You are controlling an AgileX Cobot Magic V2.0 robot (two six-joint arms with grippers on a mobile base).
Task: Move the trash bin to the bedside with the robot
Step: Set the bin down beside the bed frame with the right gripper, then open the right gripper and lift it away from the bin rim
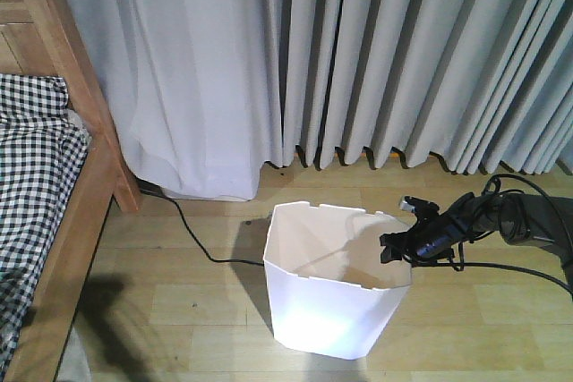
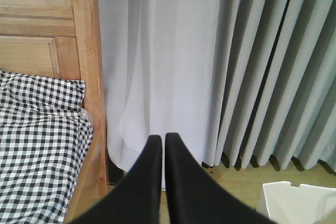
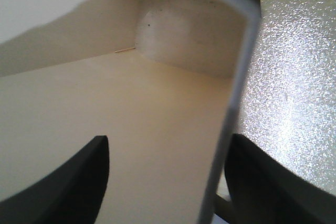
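The white trash bin stands upright on the wooden floor, right of the bed. My right gripper reaches in from the right at the bin's right rim. In the right wrist view the gripper is open and straddles the thin bin wall, one finger inside and the other outside. The bed, with checked bedding and a light wooden frame, lies at the left. My left gripper is shut on nothing, held in the air facing the curtain; a bin corner shows low right.
Grey curtains hang across the back, down to the floor. A black cable runs over the floor from under the curtain towards the bin. The bed post stands left of the white curtain. Bare wooden floor lies between bed and bin.
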